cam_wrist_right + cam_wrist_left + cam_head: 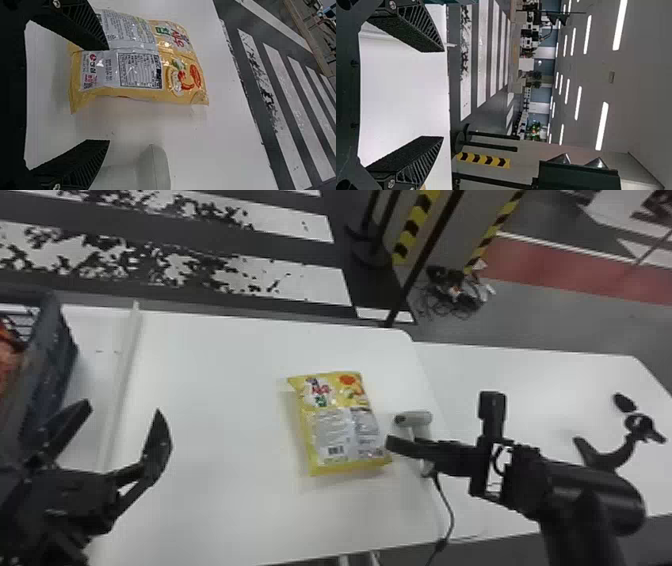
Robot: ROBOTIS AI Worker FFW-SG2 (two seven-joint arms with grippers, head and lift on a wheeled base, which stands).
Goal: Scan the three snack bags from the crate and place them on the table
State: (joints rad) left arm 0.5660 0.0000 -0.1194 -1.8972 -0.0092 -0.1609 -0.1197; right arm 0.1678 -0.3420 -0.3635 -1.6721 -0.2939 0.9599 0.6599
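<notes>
A yellow snack bag (332,425) lies flat on the white table, its printed label and barcode facing up. Over the table's left part, my left gripper (120,425) stands open and holds nothing; in the left wrist view the left gripper (433,94) has its fingers wide apart. My right gripper (395,445) is at the bag's right edge, beside the scanner (415,419). In the right wrist view the right gripper (107,95) is open, one finger over the snack bag (138,69) and the other near the grey scanner (154,170).
A dark blue crate (47,360) with orange-red contents stands at the far left. The scanner's cable (450,510) runs down past the table's front edge. A second white table (500,375) adjoins on the right, under the right arm.
</notes>
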